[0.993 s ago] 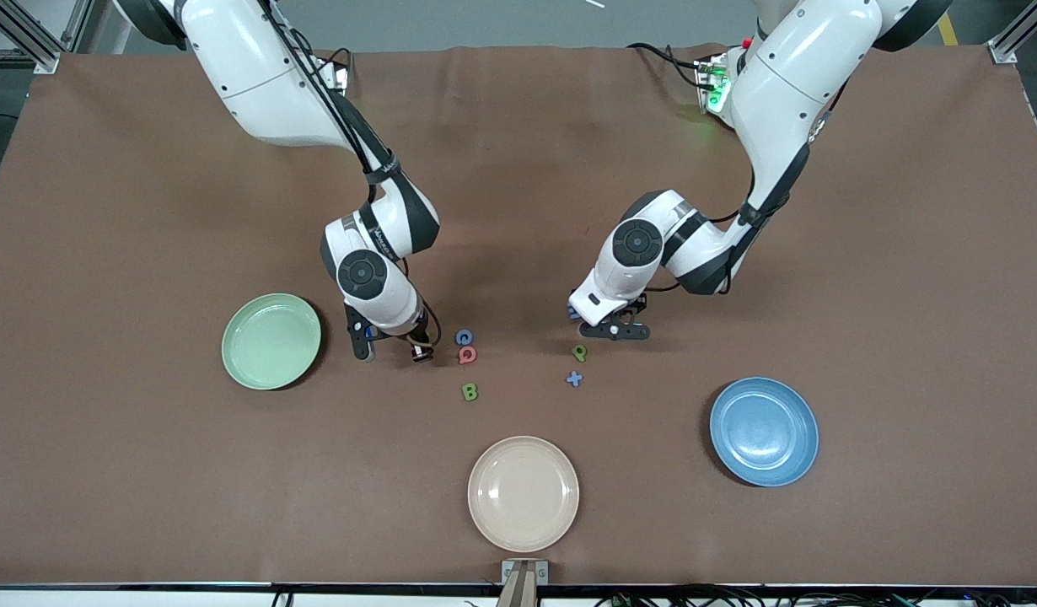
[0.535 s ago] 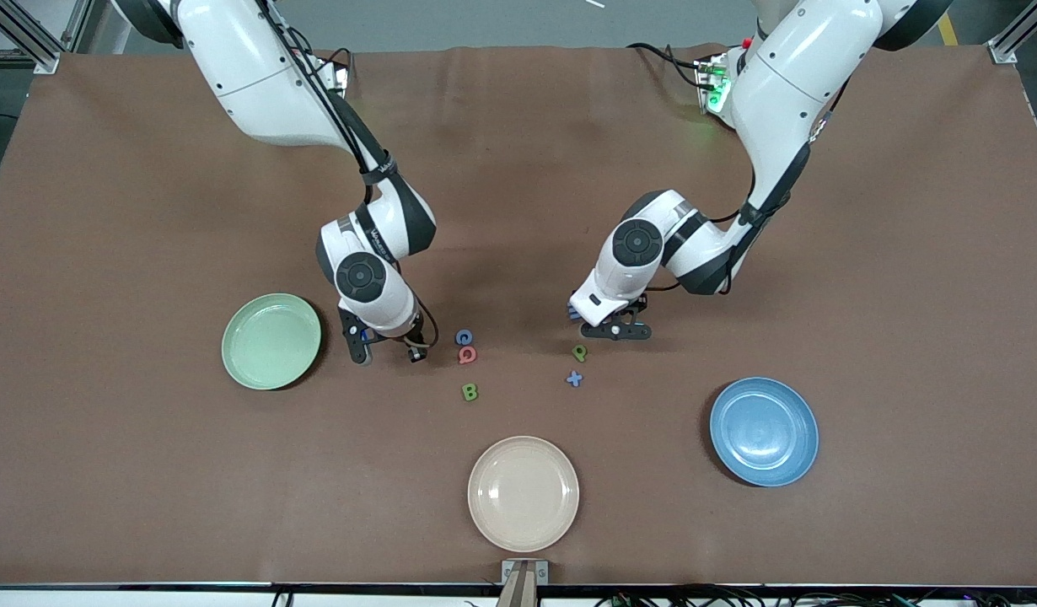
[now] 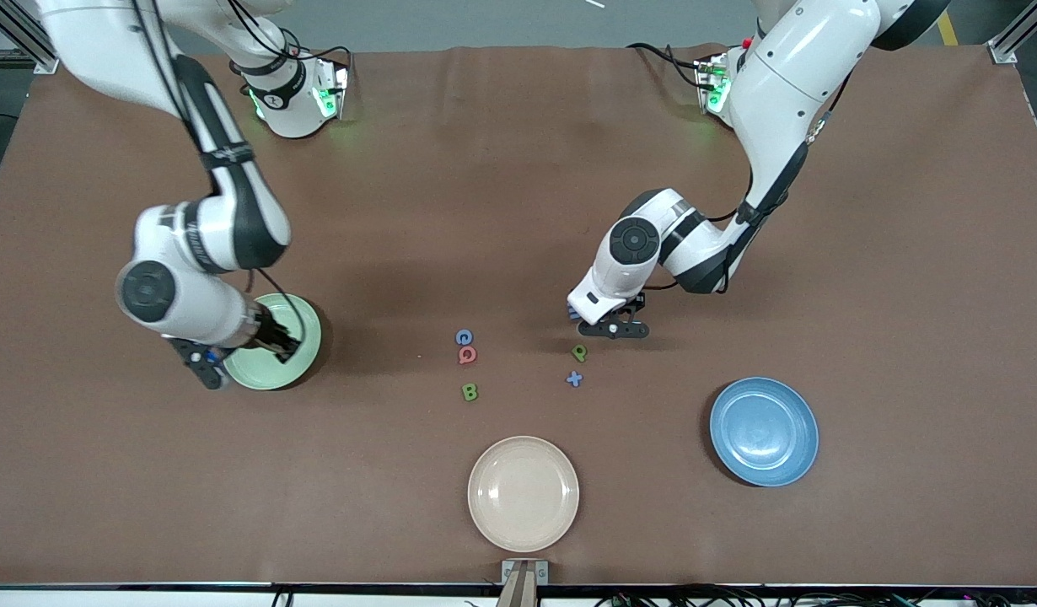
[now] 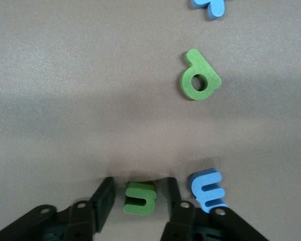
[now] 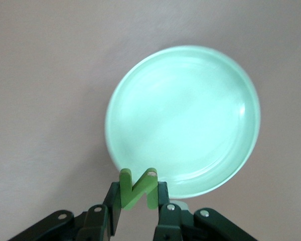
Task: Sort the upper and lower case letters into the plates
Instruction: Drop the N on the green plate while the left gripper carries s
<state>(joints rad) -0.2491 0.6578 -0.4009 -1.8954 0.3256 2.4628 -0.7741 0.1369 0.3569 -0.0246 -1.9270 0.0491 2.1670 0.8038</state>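
Observation:
My right gripper (image 5: 138, 195) is shut on a green letter N (image 5: 137, 188) and hangs over the rim of the mint green plate (image 5: 183, 115). In the front view that gripper (image 3: 281, 347) is over the plate's (image 3: 253, 375) edge. My left gripper (image 4: 139, 185) is low on the table and open, its fingers on either side of a small green letter (image 4: 139, 198) with gaps. A blue letter (image 4: 206, 188) lies just outside one finger. In the front view the left gripper (image 3: 613, 329) is just above a green p (image 3: 579, 352). The blue plate (image 3: 763, 432) sits empty toward the left arm's end.
A blue letter (image 3: 464, 337), a red Q (image 3: 467, 355) and a green B (image 3: 470, 391) lie mid-table. A blue x (image 3: 574, 378) lies nearer the camera than the green p. A cream plate (image 3: 523, 493) sits near the front edge.
My right arm has swung away from the middle letters to the mint green plate, carrying the green N. My left gripper's fingers have drawn closer around the small green letter.

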